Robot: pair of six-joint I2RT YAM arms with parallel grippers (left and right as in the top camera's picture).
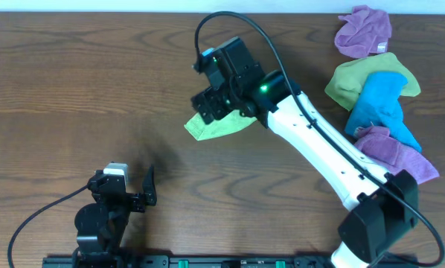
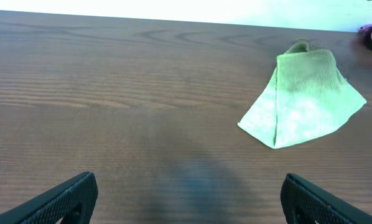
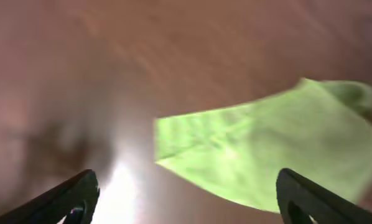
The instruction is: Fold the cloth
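Now: lime cloth on the counter beneath the open right end effector

The cloth (image 1: 207, 129) lies on the wooden counter (image 1: 74, 89) a little past the middle, doubled over into a rough wedge with one pointed corner toward the left arm. From overhead the right end effector (image 1: 211, 104) hangs directly over it and hides its far part. In the right wrist view, which is blurred, that end effector (image 3: 186, 196) has its two fingers spread wide, and the cloth (image 3: 267, 149) lies on the wood beyond them, not gripped. The left wrist view shows the cloth (image 2: 304, 106) with a raised fold along its far edge and a crease running down its middle.

The left end effector (image 1: 124, 186) is well apart from the cloth, near the front edge of the counter. Its fingers (image 2: 68, 199) are likewise apart, with only bare wood between them.

At the far right corner sits a heap of other rags: a purple rag (image 1: 364, 30), a duller olive-green rag (image 1: 353, 78), a blue rag (image 1: 382, 104) and a second purple rag (image 1: 397, 152).
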